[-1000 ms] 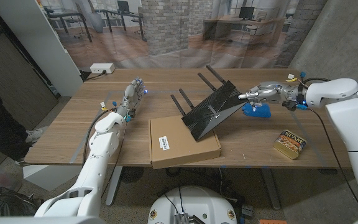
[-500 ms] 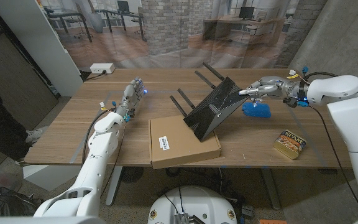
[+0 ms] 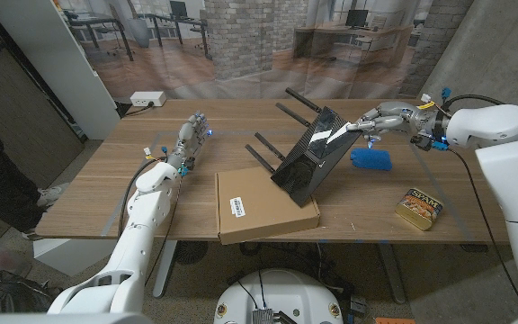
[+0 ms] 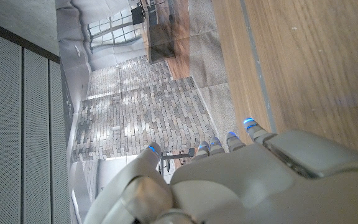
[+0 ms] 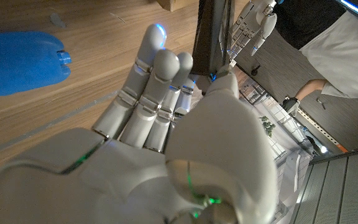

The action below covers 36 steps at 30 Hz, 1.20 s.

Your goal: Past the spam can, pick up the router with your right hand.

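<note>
Right robot hand (image 3: 378, 120) grips the tilted router (image 3: 308, 155) at its upper edge

Both arms wear smooth, rounded white shells, bulging at the joints and parted by thin dark seams. The right hand (image 3: 387, 118) is silvery grey metal, and its segmented fingers (image 5: 155, 46) end in pale caps, one lit with a small blue lamp. A green glow shows in a seam of the knuckle housing. At the right wrist sit a black module, a blue fitting and what may be white tags, though they are too small to read. A black cable loops from that wrist back along the forearm. The left hand (image 3: 190, 137) is the same grey, its fingertips (image 4: 250, 124) glowing blue; a dark cable runs beside the left forearm.
</note>
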{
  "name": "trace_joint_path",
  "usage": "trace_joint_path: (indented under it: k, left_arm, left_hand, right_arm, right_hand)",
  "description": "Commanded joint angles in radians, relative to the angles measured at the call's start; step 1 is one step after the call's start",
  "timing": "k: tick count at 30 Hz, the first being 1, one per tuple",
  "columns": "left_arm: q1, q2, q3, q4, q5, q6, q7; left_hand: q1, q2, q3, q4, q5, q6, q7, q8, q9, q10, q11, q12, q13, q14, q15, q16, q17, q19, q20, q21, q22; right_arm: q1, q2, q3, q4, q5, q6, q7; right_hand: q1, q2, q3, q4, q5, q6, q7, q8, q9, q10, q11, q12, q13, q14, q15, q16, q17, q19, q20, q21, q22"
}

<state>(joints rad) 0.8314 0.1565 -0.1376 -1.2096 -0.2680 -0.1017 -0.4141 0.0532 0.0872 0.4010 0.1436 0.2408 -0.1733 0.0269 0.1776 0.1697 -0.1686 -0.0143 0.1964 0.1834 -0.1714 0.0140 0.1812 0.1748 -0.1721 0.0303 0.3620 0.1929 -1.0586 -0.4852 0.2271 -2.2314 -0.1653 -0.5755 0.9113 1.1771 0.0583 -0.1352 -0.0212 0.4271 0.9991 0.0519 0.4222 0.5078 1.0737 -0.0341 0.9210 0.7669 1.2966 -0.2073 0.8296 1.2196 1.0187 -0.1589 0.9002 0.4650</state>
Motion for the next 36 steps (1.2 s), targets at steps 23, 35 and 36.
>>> trace_joint_path:
  k: [23, 35, 36]
  left_arm:
    - [-0.010, 0.003, -0.013, 0.021, -0.001, -0.008, -0.018]
    - [-0.005, 0.005, -0.016, 0.015, -0.003, -0.005, -0.024]
    - [-0.005, 0.006, -0.016, 0.015, -0.003, -0.004, -0.024]
  left_hand:
    - [0.002, 0.018, -0.006, 0.002, 0.005, -0.048, 0.007, 0.004, 0.003, -0.072, 0.006, 0.003, 0.003, -0.143, 0.009, 0.003, 0.001, -0.013, 0.004, -0.004, 0.003]
    - [0.002, 0.018, -0.007, 0.002, 0.006, -0.049, 0.007, 0.003, 0.003, -0.072, 0.007, 0.003, 0.003, -0.143, 0.009, 0.003, 0.001, -0.012, 0.004, -0.006, 0.003]
    - [0.002, 0.018, -0.007, 0.002, 0.006, -0.048, 0.007, 0.004, 0.003, -0.072, 0.006, 0.003, 0.003, -0.143, 0.009, 0.003, 0.001, -0.012, 0.004, -0.006, 0.003]
  right_arm:
    - [-0.004, 0.057, 0.023, -0.067, -0.035, 0.070, -0.029]
    - [-0.003, 0.072, 0.028, -0.080, -0.040, 0.080, -0.036]
    - [-0.003, 0.074, 0.028, -0.081, -0.041, 0.079, -0.038]
  right_hand:
    - [0.137, 0.113, -0.002, 0.019, -0.010, 0.074, 0.055, 0.001, 0.006, 0.034, -0.024, -0.012, 0.007, -0.018, -0.009, 0.004, 0.001, -0.025, -0.021, 0.034, -0.011]
    - [0.143, 0.112, -0.004, 0.026, -0.012, 0.072, 0.055, -0.001, 0.008, 0.036, -0.022, -0.017, 0.005, -0.019, -0.009, 0.004, 0.001, -0.032, -0.021, 0.047, -0.019]
    - [0.144, 0.112, -0.004, 0.026, -0.012, 0.072, 0.055, -0.001, 0.008, 0.035, -0.022, -0.015, 0.008, -0.019, -0.009, 0.004, 0.001, -0.032, -0.021, 0.048, -0.020]
